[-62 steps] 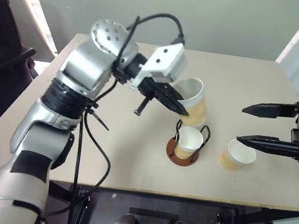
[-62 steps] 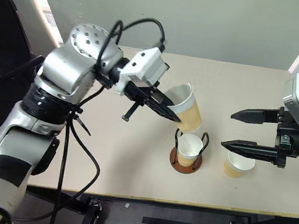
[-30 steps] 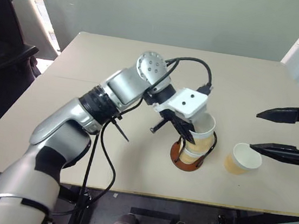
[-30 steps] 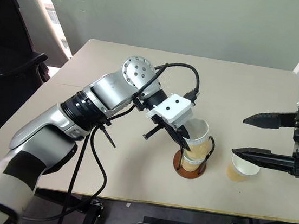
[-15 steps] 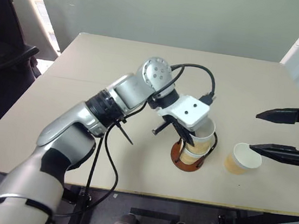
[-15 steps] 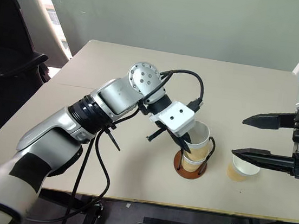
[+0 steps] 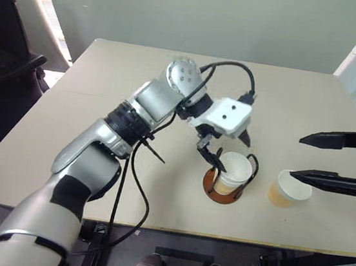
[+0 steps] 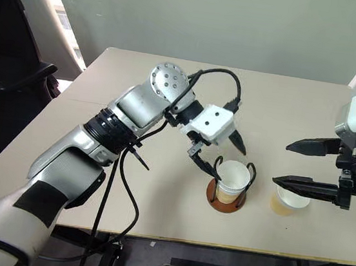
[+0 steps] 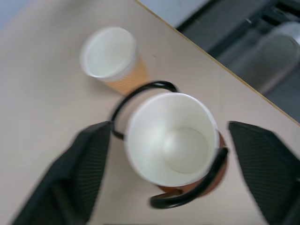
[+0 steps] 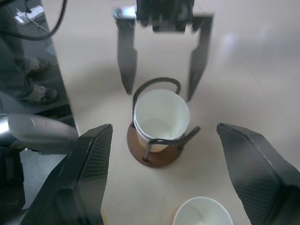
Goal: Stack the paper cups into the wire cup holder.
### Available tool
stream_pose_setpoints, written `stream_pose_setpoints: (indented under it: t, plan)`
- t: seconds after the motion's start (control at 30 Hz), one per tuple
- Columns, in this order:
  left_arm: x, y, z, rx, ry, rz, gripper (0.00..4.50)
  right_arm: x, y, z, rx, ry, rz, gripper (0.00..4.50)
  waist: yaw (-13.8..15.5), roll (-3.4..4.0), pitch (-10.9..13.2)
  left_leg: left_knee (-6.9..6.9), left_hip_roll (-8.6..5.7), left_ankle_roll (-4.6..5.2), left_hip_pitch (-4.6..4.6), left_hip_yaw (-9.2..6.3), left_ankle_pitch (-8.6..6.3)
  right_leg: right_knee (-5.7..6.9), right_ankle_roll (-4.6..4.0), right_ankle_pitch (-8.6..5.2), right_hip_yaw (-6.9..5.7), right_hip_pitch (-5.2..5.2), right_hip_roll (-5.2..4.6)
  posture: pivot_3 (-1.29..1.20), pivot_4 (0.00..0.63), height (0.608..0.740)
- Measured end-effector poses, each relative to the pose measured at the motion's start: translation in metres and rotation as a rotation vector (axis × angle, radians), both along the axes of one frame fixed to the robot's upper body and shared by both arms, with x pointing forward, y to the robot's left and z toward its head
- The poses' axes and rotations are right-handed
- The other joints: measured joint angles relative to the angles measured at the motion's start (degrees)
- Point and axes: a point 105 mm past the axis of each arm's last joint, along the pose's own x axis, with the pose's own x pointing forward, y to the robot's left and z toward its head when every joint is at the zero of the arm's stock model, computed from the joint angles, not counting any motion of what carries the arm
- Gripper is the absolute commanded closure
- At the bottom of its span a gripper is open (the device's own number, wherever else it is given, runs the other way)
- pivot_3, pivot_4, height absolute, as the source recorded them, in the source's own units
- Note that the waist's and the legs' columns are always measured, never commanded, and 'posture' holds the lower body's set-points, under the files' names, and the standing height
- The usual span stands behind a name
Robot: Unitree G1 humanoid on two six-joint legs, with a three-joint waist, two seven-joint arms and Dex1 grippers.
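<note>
holder: the wire cup holder [image 8: 227,192], a round reddish-brown disc with thin black wire loops, stands near the front edge of the pale beige table [image 8: 170,93].
stacked cups: two tan paper cups with white insides and rolled rims [image 8: 232,178] sit nested inside the loops, upright, the upper one's rim at about the height of the wire tops.
loose cup: a third tan paper cup [image 7: 289,187] stands upright on the table just beside the holder, on the robot's right, apart from it.
left claw: the left gripper [image 7: 226,146] hangs just above the stack with its two black fingers spread wide either side of the cup rim, holding nothing.
right claw: the right gripper [image 7: 325,160] hovers by the loose cup, fingers well apart and empty, one finger reaching over the cup's rim.
step in hand: second cup looks let go; two of three seem placed.
next move: i'd say the left arm must clear away, then the right claw must close on the loose cup's wall, lift it and lower it straight into the stack without snagging the wire loops.
</note>
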Motion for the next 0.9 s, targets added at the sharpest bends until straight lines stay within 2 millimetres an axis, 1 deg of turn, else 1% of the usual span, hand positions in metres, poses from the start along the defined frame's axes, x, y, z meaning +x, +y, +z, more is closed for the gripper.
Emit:
stream_pose_setpoints:
  t: [0.07, 0.17, 0.27, 0.33, 0.4, 0.5, 0.53, 0.6, 0.67, 0.77, 0.9]
  plan:
    - [0.002, 0.002, 0.007, -0.036, 0.019, 0.022, 0.06, 0.002, -0.001, -0.007, -0.014, 0.016, -0.018, 0.81, 0.00, 0.00, 0.00, 0.00, 0.00, -0.01, 0.00, 0.02, -0.02, 0.00, 0.02, -0.01, 0.01, 0.00, 0.00, 0.00, 0.150, 0.740]
    - [0.004, 0.009, 0.019, -0.099, 0.092, 0.066, 0.06, 0.004, -0.003, -0.024, -0.060, 0.059, -0.053, 0.81, 0.01, 0.00, 0.00, -0.01, 0.01, -0.02, 0.01, 0.02, -0.04, 0.01, 0.06, -0.04, 0.01, -0.02, 0.00, 0.00, 0.150, 0.740]
    - [0.007, 0.025, 0.032, -0.154, 0.145, 0.121, 0.06, 0.003, -0.004, -0.047, -0.115, 0.128, -0.078, 0.81, 0.00, 0.02, -0.01, -0.02, 0.02, -0.04, 0.01, 0.03, -0.06, 0.00, 0.07, -0.05, 0.02, -0.04, 0.01, 0.00, 0.150, 0.740]
    - [0.008, 0.037, 0.035, -0.179, 0.161, 0.146, 0.06, 0.001, -0.002, -0.058, -0.139, 0.157, -0.074, 0.81, -0.02, 0.06, -0.03, -0.01, 0.01, -0.04, 0.03, 0.04, -0.07, 0.00, 0.09, -0.06, 0.03, -0.03, 0.02, 0.00, 0.150, 0.740]
    - [0.008, 0.052, 0.029, -0.175, 0.172, 0.174, 0.06, 0.001, -0.002, -0.073, -0.187, 0.182, -0.079, 0.81, -0.04, 0.06, -0.04, -0.01, 0.02, -0.04, 0.10, 0.04, -0.08, 0.00, 0.09, -0.06, 0.04, 0.01, 0.03, 0.00, 0.150, 0.740]
    - [0.010, 0.078, 0.012, -0.143, 0.191, 0.243, 0.06, 0.005, -0.008, -0.100, -0.266, 0.220, -0.109, 0.81, -0.11, 0.06, -0.03, 0.06, 0.02, -0.04, 0.13, 0.04, -0.08, 0.03, 0.08, -0.06, 0.06, 0.01, 0.03, 0.00, 0.150, 0.740]
    - [0.009, 0.084, 0.010, -0.138, 0.197, 0.257, 0.06, 0.008, -0.010, -0.105, -0.285, 0.218, -0.118, 0.81, -0.06, 0.06, -0.04, 0.07, 0.01, -0.02, 0.12, 0.04, -0.07, 0.03, 0.08, -0.05, 0.05, 0.02, 0.03, 0.00, 0.150, 0.740]
    - [0.006, 0.093, 0.007, -0.128, 0.196, 0.274, 0.06, 0.014, -0.013, -0.110, -0.308, 0.202, -0.131, 0.81, -0.01, 0.06, -0.04, 0.09, 0.00, 0.00, 0.14, 0.03, -0.06, 0.03, 0.07, -0.04, 0.06, 0.07, 0.03, 0.00, 0.150, 0.740]
    - [0.004, 0.098, 0.008, -0.137, 0.196, 0.280, 0.06, 0.019, -0.016, -0.113, -0.321, 0.192, -0.140, 0.81, 0.05, 0.06, -0.04, 0.11, 0.00, 0.03, 0.14, 0.03, -0.06, 0.03, 0.07, -0.02, 0.06, 0.09, 0.02, 0.00, 0.150, 0.740]
    - [0.000, 0.104, 0.009, -0.156, 0.193, 0.291, 0.06, 0.026, -0.020, -0.111, -0.339, 0.152, -0.149, 0.81, 0.01, 0.05, -0.04, 0.10, 0.02, 0.04, 0.21, 0.03, -0.06, 0.03, 0.03, 0.00, 0.05, 0.13, 0.02, 0.00, 0.150, 0.740]
    - [-0.001, 0.121, 0.004, -0.172, 0.204, 0.345, 0.06, 0.031, -0.027, -0.108, -0.350, 0.138, -0.160, 0.81, -0.17, 0.05, -0.04, 0.08, 0.03, 0.03, 0.24, 0.03, -0.06, 0.04, -0.02, 0.00, 0.04, 0.15, 0.03, 0.00, 0.150, 0.740]
